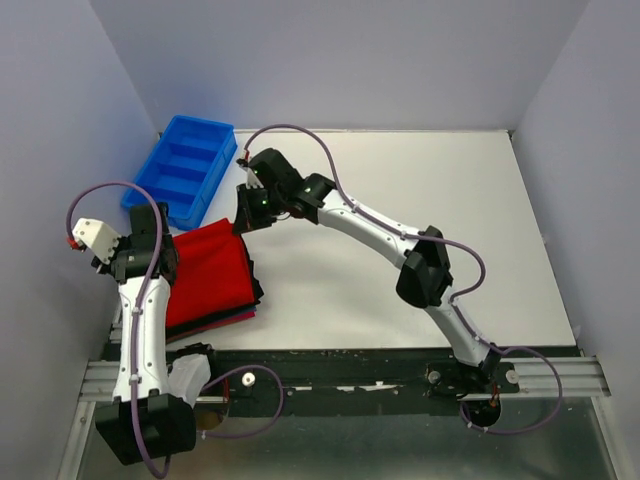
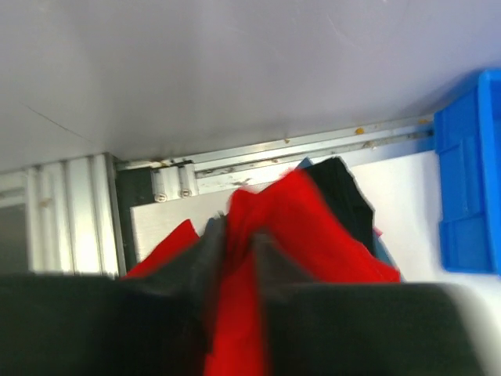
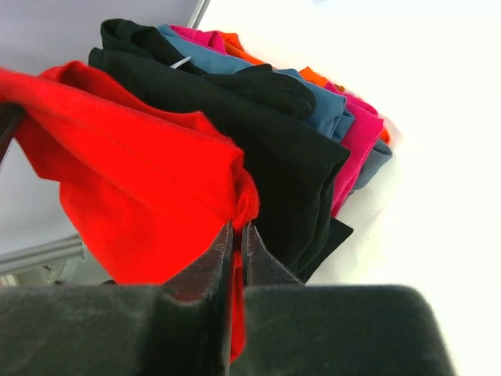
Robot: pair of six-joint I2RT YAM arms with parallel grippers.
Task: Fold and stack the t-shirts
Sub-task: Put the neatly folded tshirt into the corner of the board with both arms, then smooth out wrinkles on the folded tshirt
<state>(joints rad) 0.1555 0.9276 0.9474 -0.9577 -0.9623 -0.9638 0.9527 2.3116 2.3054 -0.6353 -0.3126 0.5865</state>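
While left claw (image 2: 239, 251) and right claw (image 3: 238, 235) pinch it, red t-shirt (image 1: 212, 268) stretches left-right between them.

The bright red t-shirt (image 3: 141, 188) is pinched at 1 bunched edge in the closed jaws of the right gripper (image 3: 237, 229) and at another in those of the left gripper (image 2: 239, 235), draping between them. Just past the right jaws lies a folded stack (image 3: 313, 133) of black, blue, pink and orange shirts.
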